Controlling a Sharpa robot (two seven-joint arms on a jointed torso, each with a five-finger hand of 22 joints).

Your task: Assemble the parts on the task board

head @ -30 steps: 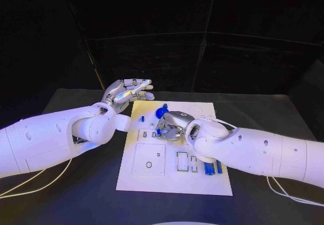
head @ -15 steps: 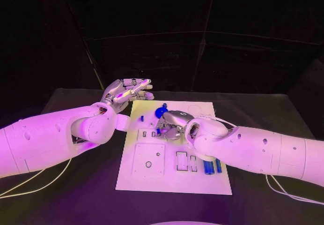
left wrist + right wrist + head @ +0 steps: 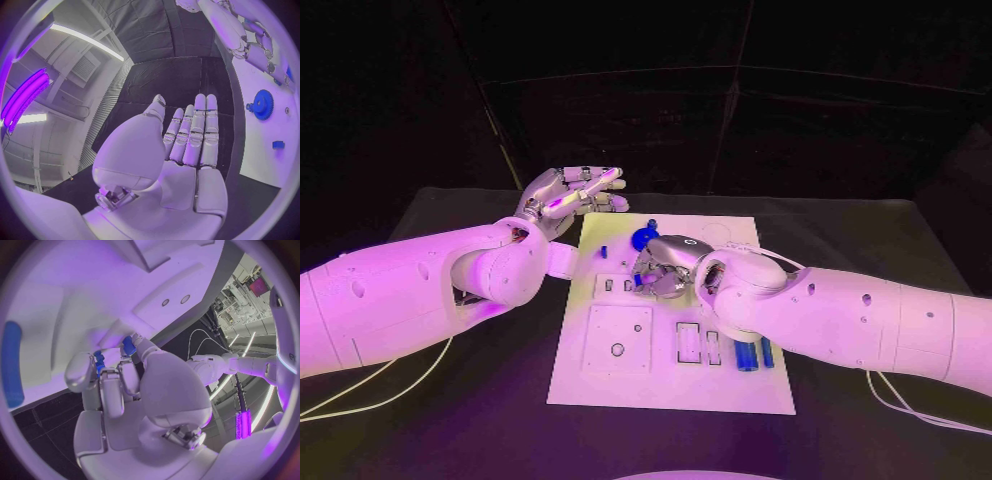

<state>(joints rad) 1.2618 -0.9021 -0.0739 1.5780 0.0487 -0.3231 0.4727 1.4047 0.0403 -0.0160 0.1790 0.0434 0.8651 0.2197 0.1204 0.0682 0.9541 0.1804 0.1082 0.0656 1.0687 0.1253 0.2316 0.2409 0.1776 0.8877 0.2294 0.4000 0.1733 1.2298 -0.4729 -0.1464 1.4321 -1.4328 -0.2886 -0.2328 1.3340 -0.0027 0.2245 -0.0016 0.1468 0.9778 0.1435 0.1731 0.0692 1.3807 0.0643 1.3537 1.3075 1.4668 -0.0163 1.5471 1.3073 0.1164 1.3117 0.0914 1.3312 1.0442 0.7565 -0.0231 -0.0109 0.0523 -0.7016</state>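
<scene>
Lying in the middle of the black table (image 3: pixel 473 420), the white task board (image 3: pixel 672 385) carries one blue gear (image 3: pixel 643 240) near its far edge and two blue cylinders (image 3: pixel 754 355) standing side by side toward its near right corner. The right hand (image 3: pixel 668 268) bends down over the board just nearer than the gear, its fingers (image 3: pixel 109 390) drawn together, pinching a small blue part (image 3: pixel 99 361). The left hand (image 3: pixel 571 198) hovers off the board's far left corner, palm sideways, fingers (image 3: pixel 195 132) straight and side by side, holding nothing.

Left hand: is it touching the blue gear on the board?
Apart. The left wrist view shows the left hand flat and empty, with dark table between its fingertips and the blue gear.
</scene>
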